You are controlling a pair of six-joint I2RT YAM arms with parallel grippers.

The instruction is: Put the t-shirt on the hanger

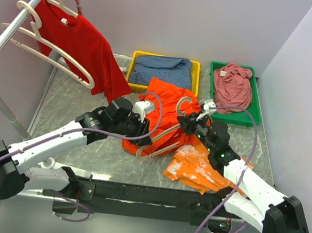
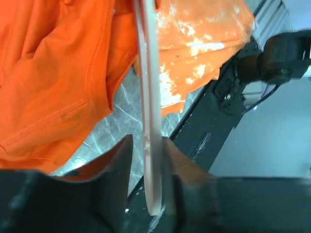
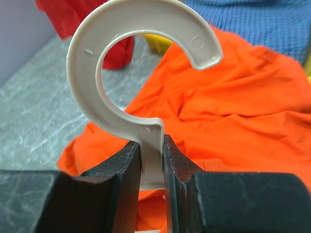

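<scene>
Right fingers (image 3: 135, 158) closed tight on the hanger (image 3: 80, 63) at the hook's base; left fingers (image 2: 127, 160) are partly open around one of its arms. T-shirt (image 1: 164, 100) lies bunched on the desk (image 1: 70, 111) against it. Risk: opposing pulls could twist the hanger, letting cloth slide off.

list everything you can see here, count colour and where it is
t-shirt: one, bright orange-red, bunched mid-table
hanger: one, cream, held over the t-shirt
rack hangers: two, cream, rail far left
dark red t-shirt: one, hung on the rack
smudged cloth: one, lighter orange with white marks, by the right arm
blue cloth: one, in yellow tray
pink cloth: one, in green tray
table: one, grey marbled
left hand: black, partly open around the hanger
right hand: black, shut on the hook's neck
</scene>
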